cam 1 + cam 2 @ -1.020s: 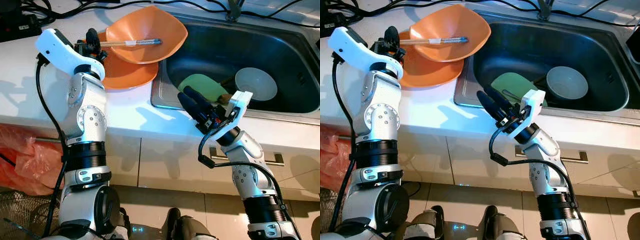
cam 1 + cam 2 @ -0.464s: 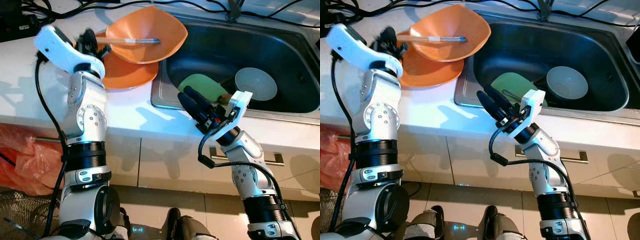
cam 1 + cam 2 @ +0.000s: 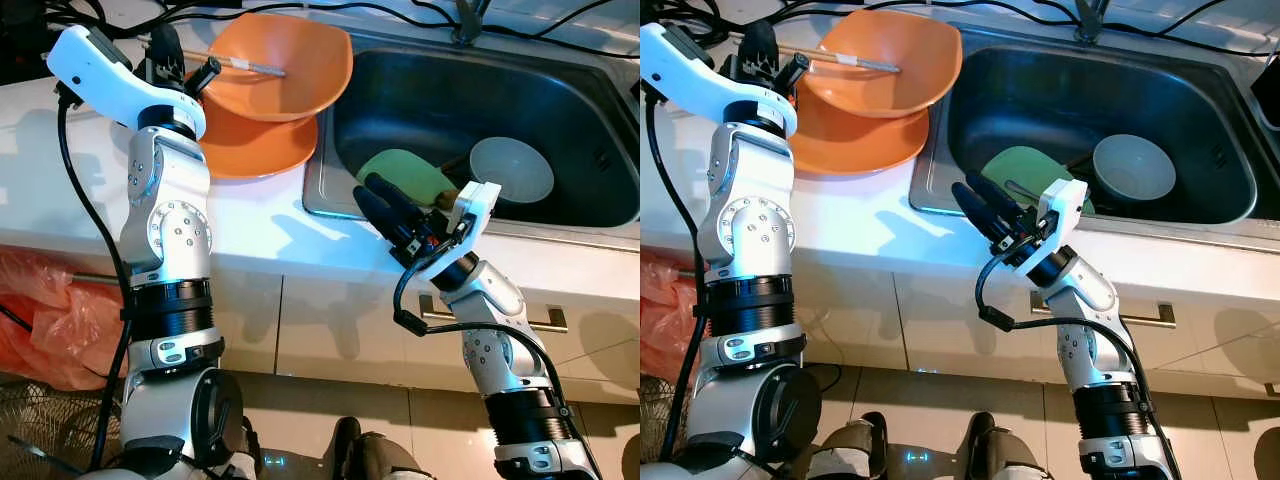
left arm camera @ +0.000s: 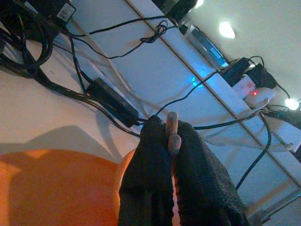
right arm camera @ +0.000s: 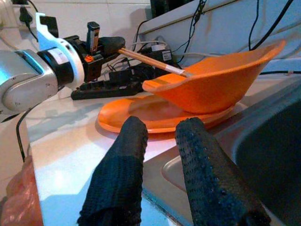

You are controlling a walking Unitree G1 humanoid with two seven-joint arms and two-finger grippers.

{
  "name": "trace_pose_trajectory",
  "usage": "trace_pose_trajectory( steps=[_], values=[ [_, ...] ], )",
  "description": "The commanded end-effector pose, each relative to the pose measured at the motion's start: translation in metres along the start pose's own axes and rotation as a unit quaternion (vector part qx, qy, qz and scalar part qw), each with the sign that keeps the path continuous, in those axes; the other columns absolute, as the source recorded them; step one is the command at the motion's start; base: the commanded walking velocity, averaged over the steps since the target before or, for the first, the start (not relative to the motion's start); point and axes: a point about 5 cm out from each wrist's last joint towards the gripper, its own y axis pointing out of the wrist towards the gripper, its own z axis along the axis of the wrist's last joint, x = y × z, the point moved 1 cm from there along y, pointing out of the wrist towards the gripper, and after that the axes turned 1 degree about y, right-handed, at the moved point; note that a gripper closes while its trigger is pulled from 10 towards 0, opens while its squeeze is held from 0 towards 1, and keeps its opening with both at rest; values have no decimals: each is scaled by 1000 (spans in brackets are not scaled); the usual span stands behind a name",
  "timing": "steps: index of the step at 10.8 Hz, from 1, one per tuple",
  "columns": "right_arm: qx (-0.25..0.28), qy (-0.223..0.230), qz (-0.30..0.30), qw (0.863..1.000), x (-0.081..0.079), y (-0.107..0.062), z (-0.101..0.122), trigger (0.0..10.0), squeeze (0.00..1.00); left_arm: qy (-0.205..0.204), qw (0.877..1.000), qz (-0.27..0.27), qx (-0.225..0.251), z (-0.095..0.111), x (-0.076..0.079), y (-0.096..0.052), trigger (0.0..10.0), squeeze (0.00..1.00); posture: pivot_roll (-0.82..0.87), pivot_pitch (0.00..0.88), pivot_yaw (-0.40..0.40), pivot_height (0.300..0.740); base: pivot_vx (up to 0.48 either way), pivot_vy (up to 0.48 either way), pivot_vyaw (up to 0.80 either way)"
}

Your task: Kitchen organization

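Note:
My left gripper (image 3: 186, 66) is shut on the near ends of a pair of wooden chopsticks (image 3: 246, 66), above the left rim of an orange bowl (image 3: 290, 80). Their far tips reach into the bowl. The bowl rests tilted on an orange plate (image 3: 250, 150) on the white counter. In the left wrist view the chopsticks' ends (image 4: 172, 133) poke out between the shut fingers. My right gripper (image 3: 378, 196) is open and holds nothing, hovering over the sink's front left corner. It points toward the bowl (image 5: 221, 84) and plate (image 5: 150, 115).
The steel sink (image 3: 600, 120) holds a green plate (image 3: 400, 168) and a white bowl (image 3: 512, 167). Black cables and a power strip (image 4: 113, 101) run along the back of the counter. A red plastic bag (image 3: 50, 310) hangs below the counter at the left.
My left gripper has moved up with the chopsticks, drawing them partway out of the bowl. The bowl has shifted a little left. The right arm has barely moved.

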Motion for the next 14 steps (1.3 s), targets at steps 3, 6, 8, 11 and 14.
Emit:
trace_pose_trajectory(
  steps=[3, 6, 8, 11, 14],
  values=[
    [-22, 14, -5, 1000, 1, -5, -11, 10000, 0, -30, 998, -42, 24, 10, 12, -5, 0, 0, 215, 187, -97, 740, 0, 0, 0],
    [-22, 13, -3, 1000, 1, -4, -11, 10000, 0, -77, 991, -100, 41, 21, 28, -11, 0, 0, 215, 190, -101, 740, 0, 0, 0],
    [-23, 12, -5, 1000, 2, -5, -11, 10000, 0, -107, 978, -176, 31, 20, 49, -20, 0, 0, 213, 192, -100, 740, 0, 0, 0],
    [-24, 9, -13, 1000, 4, -4, -12, 10000, 0, -118, 967, -224, -30, -8, 64, -37, 10000, 0, 214, 193, -102, 740, 0, 0, 0],
    [-22, 5, -27, 999, 7, -5, -11, 10000, 0, -116, 962, -238, -67, -23, 66, -47, 10000, 0, 212, 194, -98, 740, 0, 0, 0]
  ],
)
